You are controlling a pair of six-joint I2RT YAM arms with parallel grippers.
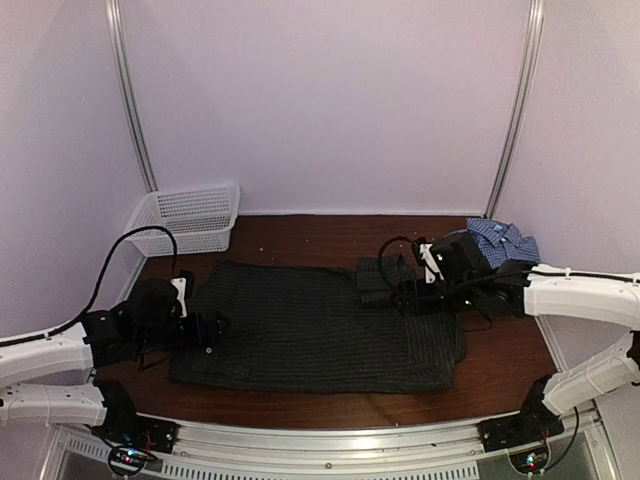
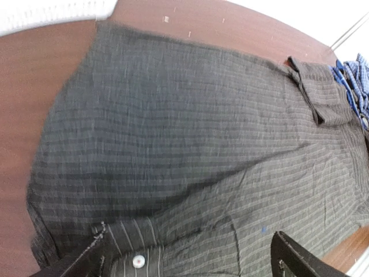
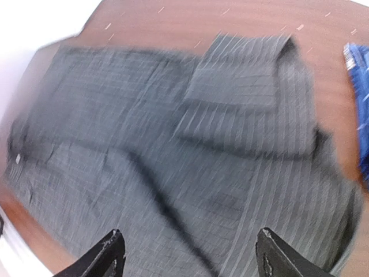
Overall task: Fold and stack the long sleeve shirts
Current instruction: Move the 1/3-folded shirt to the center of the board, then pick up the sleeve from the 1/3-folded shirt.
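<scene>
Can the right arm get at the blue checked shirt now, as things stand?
Probably yes: the blue checked shirt lies uncovered close beside that arm, and the right gripper hangs open, empty, above the black shirt.

The pinstriped shirt (image 1: 310,325) is black to charcoal with fine light stripes, and a pale button (image 2: 137,261) sits at its edge. To its right lies a checked shirt (image 1: 500,240) in blue and white. Behind its left end is a white mesh basket (image 1: 190,215). The worktop (image 1: 300,235) under it is reddish brown. The left tool (image 2: 190,236) and right tool (image 3: 190,232) above it are black.
</scene>
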